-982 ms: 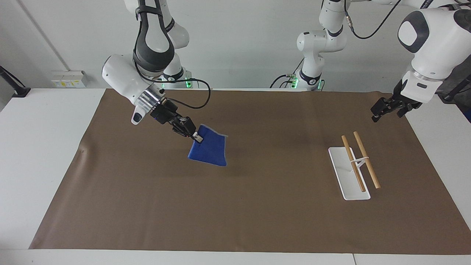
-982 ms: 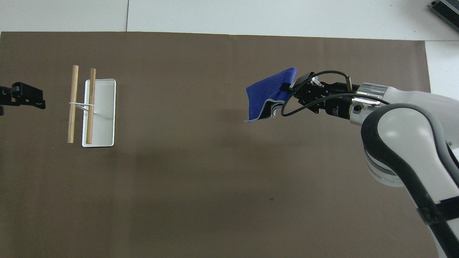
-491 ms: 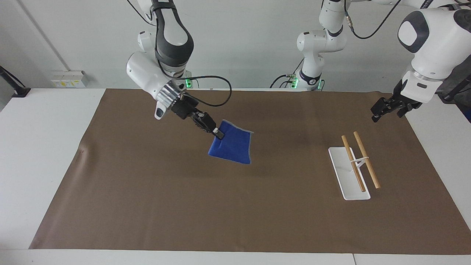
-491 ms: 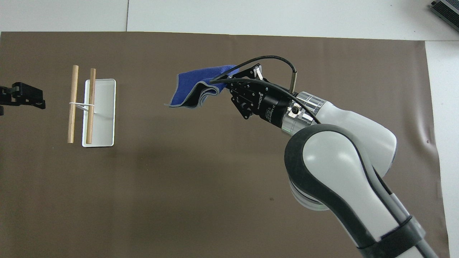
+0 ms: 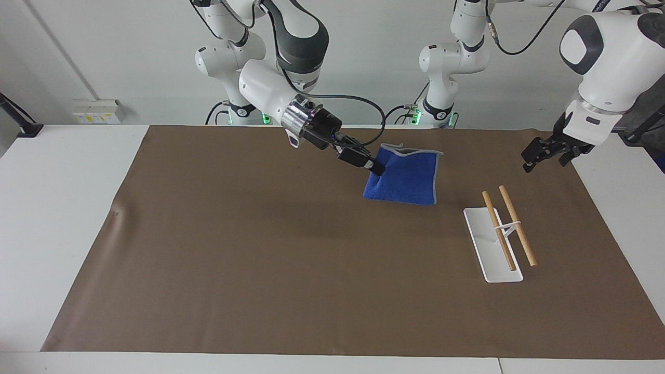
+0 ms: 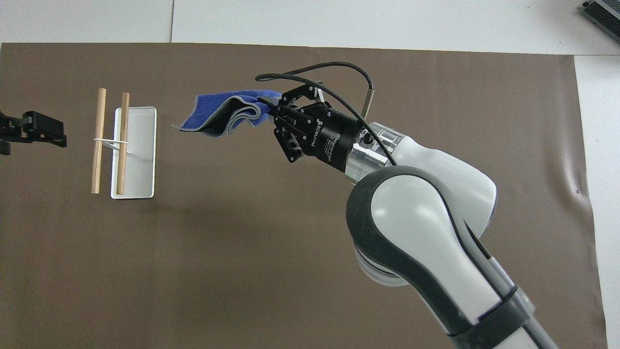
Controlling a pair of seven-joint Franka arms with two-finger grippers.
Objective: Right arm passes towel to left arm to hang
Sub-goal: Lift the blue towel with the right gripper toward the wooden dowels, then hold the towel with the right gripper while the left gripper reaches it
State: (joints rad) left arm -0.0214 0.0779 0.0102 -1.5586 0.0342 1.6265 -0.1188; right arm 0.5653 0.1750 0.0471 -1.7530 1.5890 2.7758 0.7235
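My right gripper [image 5: 376, 169] [image 6: 266, 104] is shut on one edge of the blue towel [image 5: 405, 176] [image 6: 218, 114] and holds it in the air over the brown mat, between the mat's middle and the rack. The towel hangs folded from the gripper. My left gripper [image 5: 537, 155] [image 6: 29, 133] hangs in the air over the mat's edge at the left arm's end, beside the rack. It holds nothing, and the arm waits.
A white tray rack [image 5: 491, 249] [image 6: 138, 150] with two wooden bars [image 5: 516, 224] [image 6: 98, 140] stands on the brown mat [image 5: 260, 259] toward the left arm's end. White table [image 5: 62, 171] surrounds the mat.
My right arm has swung the towel from the right arm's end across the mat's middle toward the rack and lifted it. My left gripper has barely moved.
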